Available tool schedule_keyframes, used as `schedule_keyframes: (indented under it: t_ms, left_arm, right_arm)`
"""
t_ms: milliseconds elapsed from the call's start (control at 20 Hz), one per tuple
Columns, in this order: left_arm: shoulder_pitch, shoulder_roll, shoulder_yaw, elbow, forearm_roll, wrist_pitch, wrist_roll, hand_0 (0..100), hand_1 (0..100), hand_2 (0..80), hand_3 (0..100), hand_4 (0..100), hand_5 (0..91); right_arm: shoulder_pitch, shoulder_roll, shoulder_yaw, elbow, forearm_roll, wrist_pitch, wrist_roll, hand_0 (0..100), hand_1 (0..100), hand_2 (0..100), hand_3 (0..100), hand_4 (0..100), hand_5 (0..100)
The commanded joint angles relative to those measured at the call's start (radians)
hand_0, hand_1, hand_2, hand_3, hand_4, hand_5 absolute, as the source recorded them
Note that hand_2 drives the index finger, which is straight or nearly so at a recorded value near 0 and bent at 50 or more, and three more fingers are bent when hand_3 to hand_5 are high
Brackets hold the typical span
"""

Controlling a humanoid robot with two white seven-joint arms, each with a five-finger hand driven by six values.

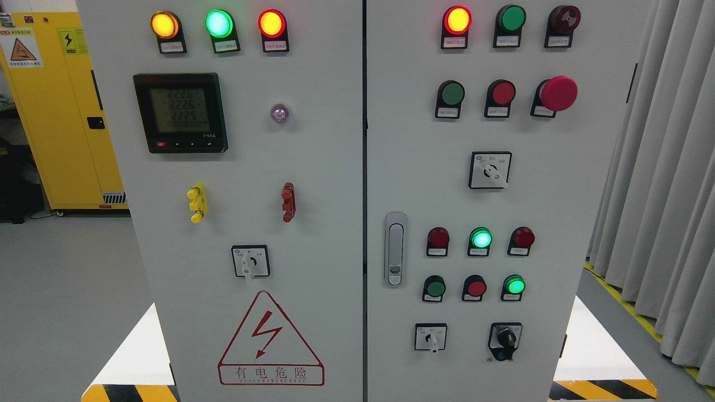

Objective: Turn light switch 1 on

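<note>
Four rotary switches [251, 261], two panels [313, 167]

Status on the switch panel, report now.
Both hands out of view. Cabinet front unobstructed; several switches showing, none touched. Cannot tell which is switch 1.

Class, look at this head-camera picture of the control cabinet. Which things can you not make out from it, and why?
- Small labels under the lamps and buttons: print too small to read, so switch 1 cannot be identified.
- Meter display: digits dim and blurred.
- Robot's hands: neither is in view.
- Yellow cabinet: cut off by the left edge and partly hidden behind the control cabinet.
</note>
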Motion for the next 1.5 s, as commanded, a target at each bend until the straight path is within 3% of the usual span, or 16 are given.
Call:
schedule_keyframes:
  t_ms: [0,150,400,1300,1450]
  left_arm:
    - [0.0,0.007,0.025,-0.355,-0.001,0.014,0.008,24,62,43.4,65,73,73.0]
    - [-0.028,0.001,0.025,-0.373,-0.001,0.029,0.017,24,62,47.7,68,74,73.0]
    - [-0.101,-0.003,0.019,-0.427,-0.004,0.137,0.053,20,62,50.3,72,75,71.9]
    - [-0.367,-0.024,0.004,-0.502,-0.03,0.424,0.096,21,61,49.9,77,76,74.9]
    - [-0.404,-0.03,-0.015,-0.505,-0.035,0.485,0.143,21,62,50.3,79,77,74.9]
  right_arm:
    - [0.0,0.0,0.0,0.0,0.0,0.0,0.001,0,50,4,0,0,0]
    - [0.0,0.0,0.0,0.0,0.0,0.0,0.001,0,50,4,0,0,0]
    - [0.0,0.0,0.0,0.0,0.0,0.0,0.001,0,50,4,0,0,0]
    - [0.0,0.0,0.0,0.0,0.0,0.0,-0.001,0,50,4,0,0,0]
    - [0.0,0.0,0.0,0.0,0.0,0.0,0.001,0,50,4,0,0,0]
